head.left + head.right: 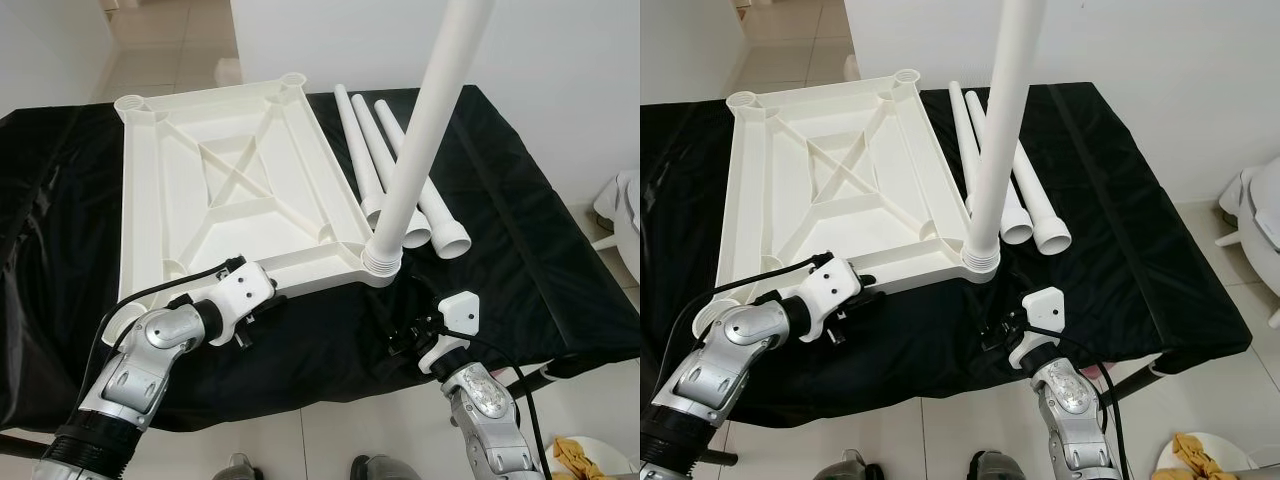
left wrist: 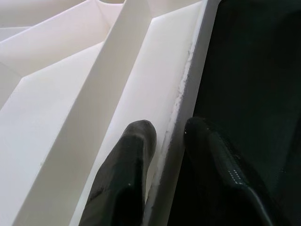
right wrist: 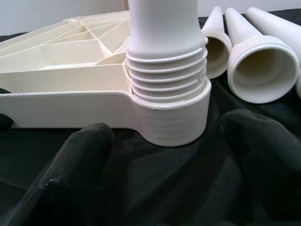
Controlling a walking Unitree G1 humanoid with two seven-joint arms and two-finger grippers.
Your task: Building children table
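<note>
Black cloth (image 1: pixel 520 250), tabletop (image 1: pixel 210 180) rim between left tool (image 2: pixel 162 155) fingers.

I found open black cloth (image 1: pixel 520 250) to the right of the three loose legs (image 1: pixel 400 170), and a bare strip of it along the near edge in front of my right gripper (image 3: pixel 164 155), whose fingers stood spread apart. Straight ahead of that gripper the upright leg (image 1: pixel 430 110) rose from the corner socket (image 3: pixel 171 117) and blocked the way. On the left, the upturned tabletop (image 1: pixel 225 170) covered most of the surface, and my left gripper (image 2: pixel 164 141) pinched its near rim.
</note>
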